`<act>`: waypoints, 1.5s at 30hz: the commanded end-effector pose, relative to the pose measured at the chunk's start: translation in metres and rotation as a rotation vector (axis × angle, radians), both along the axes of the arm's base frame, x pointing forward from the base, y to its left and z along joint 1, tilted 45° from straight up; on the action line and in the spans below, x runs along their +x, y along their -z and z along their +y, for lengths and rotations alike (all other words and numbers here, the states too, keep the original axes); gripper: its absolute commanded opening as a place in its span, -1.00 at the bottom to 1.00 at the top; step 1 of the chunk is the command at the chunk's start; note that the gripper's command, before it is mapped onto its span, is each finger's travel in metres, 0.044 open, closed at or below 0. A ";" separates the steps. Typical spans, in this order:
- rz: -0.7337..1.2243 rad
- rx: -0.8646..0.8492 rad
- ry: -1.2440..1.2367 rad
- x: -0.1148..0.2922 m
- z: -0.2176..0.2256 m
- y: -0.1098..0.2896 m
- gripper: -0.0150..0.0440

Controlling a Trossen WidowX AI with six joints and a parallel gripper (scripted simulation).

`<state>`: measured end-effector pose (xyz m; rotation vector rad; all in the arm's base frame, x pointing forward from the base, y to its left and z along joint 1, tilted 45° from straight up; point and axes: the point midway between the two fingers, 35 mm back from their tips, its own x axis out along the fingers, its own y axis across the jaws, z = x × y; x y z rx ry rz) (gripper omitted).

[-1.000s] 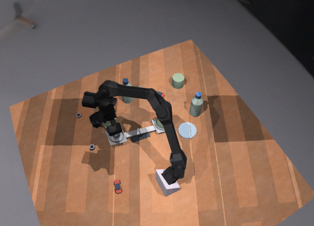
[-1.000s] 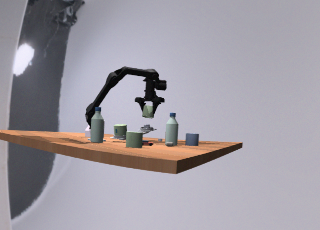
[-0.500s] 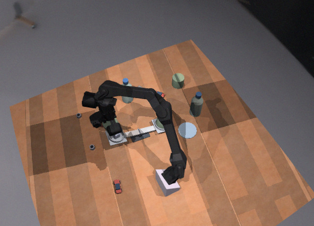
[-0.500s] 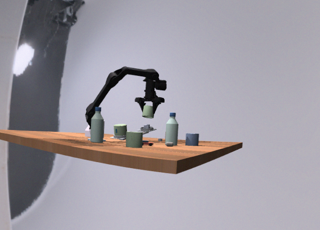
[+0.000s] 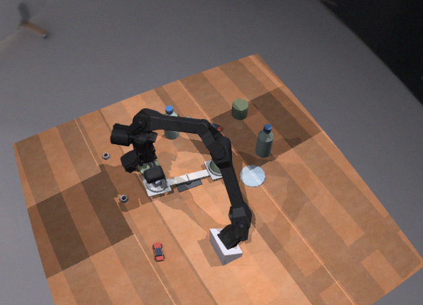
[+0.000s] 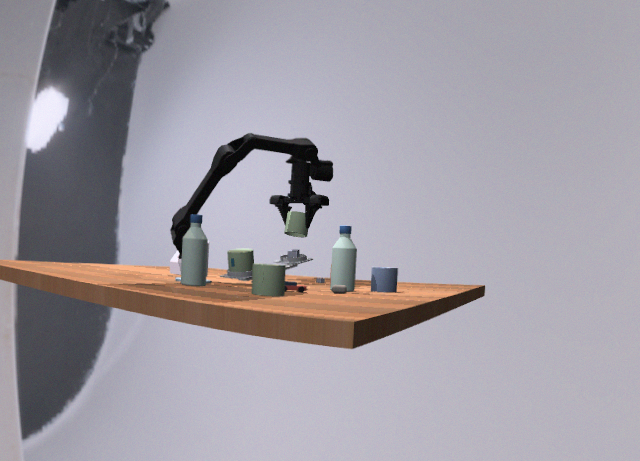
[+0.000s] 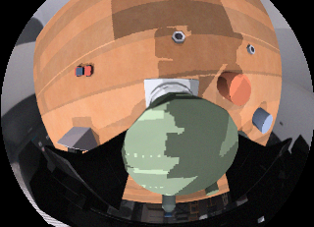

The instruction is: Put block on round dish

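Black arm (image 5: 191, 126), black gripper (image 6: 298, 219), and between its fingers a pale sage-green cup (image 6: 296, 223), mottled in lighter and darker green patches in the wrist view. The second cup (image 6: 240, 260) shows the same green, with a small teal mark on its side. The balance (image 5: 191, 176) is light grey, white at its end plates. The round dish (image 5: 252, 175) is pale sky blue. The table (image 5: 307, 206) is orange-brown wood, striped in lighter and darker planks. Two grey-green bottles (image 6: 194, 252) wear blue caps. An olive-green cylinder (image 5: 239, 108), a slate-blue one (image 6: 384, 279), a red toy car (image 5: 158, 251) with a blue roof, two grey nuts (image 5: 105, 155), and a white base block (image 5: 218, 252).
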<state>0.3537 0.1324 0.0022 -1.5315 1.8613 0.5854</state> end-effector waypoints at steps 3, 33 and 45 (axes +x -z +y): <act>0.000 0.001 -0.001 0.000 0.000 0.000 -0.49; -0.021 0.003 0.013 -0.051 0.026 0.083 -0.49; -0.006 0.011 0.004 -0.092 0.030 0.133 -0.49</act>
